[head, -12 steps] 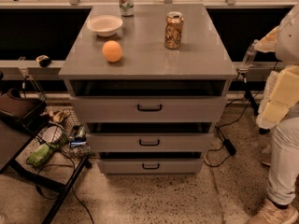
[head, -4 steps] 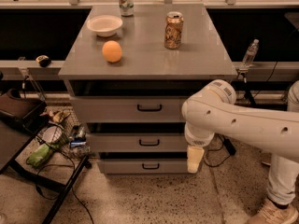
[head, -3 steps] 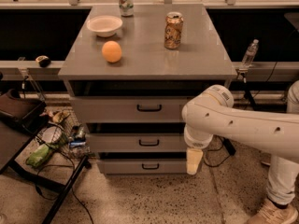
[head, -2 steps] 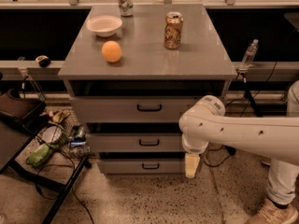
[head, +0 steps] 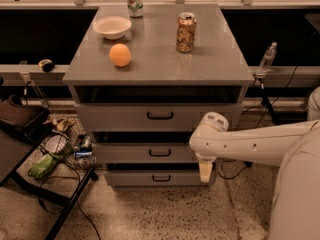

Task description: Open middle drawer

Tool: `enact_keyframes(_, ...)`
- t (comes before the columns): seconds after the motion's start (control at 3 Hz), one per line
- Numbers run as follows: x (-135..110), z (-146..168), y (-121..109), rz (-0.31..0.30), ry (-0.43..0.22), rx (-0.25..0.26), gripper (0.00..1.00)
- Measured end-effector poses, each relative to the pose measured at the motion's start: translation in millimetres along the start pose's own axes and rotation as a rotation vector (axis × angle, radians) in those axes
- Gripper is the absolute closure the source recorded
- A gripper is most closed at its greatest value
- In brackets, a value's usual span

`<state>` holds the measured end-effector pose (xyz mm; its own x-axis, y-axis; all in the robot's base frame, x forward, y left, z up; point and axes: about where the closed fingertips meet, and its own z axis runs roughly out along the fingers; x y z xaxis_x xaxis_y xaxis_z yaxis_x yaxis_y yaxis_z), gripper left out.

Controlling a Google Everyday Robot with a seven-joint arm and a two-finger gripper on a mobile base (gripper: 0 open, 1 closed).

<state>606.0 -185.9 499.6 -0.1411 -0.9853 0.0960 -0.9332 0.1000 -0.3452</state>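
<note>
The grey cabinet [head: 160, 69] has three drawers, all closed. The middle drawer [head: 125, 153] has a mid-height front and a small black bar handle [head: 160, 153]. My white arm [head: 250, 141] reaches in from the right across the cabinet's right side. My gripper [head: 205, 173] hangs pointing down at the right end of the drawers, level with the gap between the middle drawer and the bottom drawer [head: 135, 178]. It is well to the right of the handle and does not touch it.
On the cabinet top stand an orange ball [head: 120, 55], a white bowl [head: 112, 26] and two cans [head: 186, 32]. A water bottle [head: 267, 58] stands at the right. A black stand [head: 30, 149] with clutter and cables lies at the left.
My arm has swung in from the right edge to the front of the cabinet. Over the last second the gripper has drifted slightly left, staying low by the drawers' right end.
</note>
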Motion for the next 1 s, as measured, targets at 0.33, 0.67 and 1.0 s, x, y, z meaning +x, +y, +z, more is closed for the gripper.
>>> enact_keyframes(0.33,-3.7,28.6,-14.4,-0.005,0.006,0.015,0.0)
enact_keyframes(0.67,-5.4,52.8,-20.8,0.015,-0.014,0.001,0.0)
enact_keyframes(1.0,-9.5,70.7,-25.0,0.028,-0.037,-0.022,0.0)
